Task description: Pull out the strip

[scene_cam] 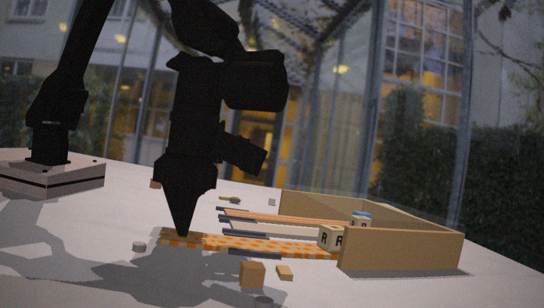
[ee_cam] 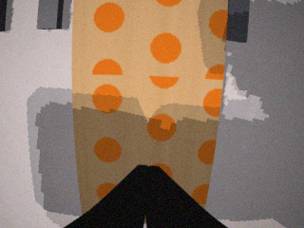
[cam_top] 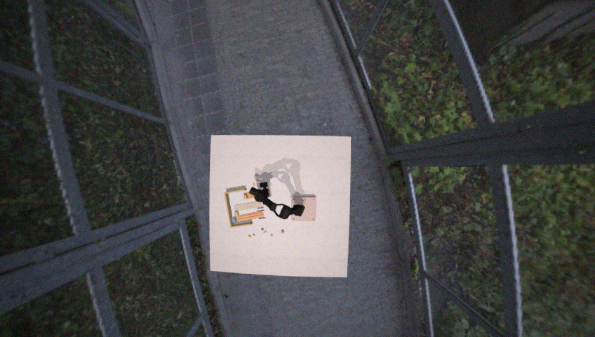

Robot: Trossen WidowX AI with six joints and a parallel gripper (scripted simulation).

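My gripper (scene_cam: 183,234) (ee_cam: 147,175) is shut with nothing between its fingers; its tips are down at the top face of the orange-dotted strip (scene_cam: 244,242) (ee_cam: 165,28), near its outer end. A pale cube marked R (scene_cam: 328,238) rests on the inner part of that strip, partly hidden by the wooden wall. A plain cream strip (scene_cam: 282,230) (cam_top: 248,206) and an orange-striped strip (scene_cam: 286,217) (cam_top: 250,216) lie alongside. Another lettered cube (scene_cam: 360,221) stands by the inner end of these strips, with a blue cube (scene_cam: 362,213) (cam_top: 234,219) behind it. What each rests on is partly hidden.
A three-sided wooden frame (scene_cam: 404,249) (cam_top: 227,208) surrounds the inner ends. Dark rails (scene_cam: 254,253) flank the strips. A brown block (scene_cam: 251,274), a tan block (scene_cam: 284,272) and a grey disc (scene_cam: 138,246) lie at the near side. The arm's base (scene_cam: 76,179) (cam_top: 309,208) stands opposite the frame.
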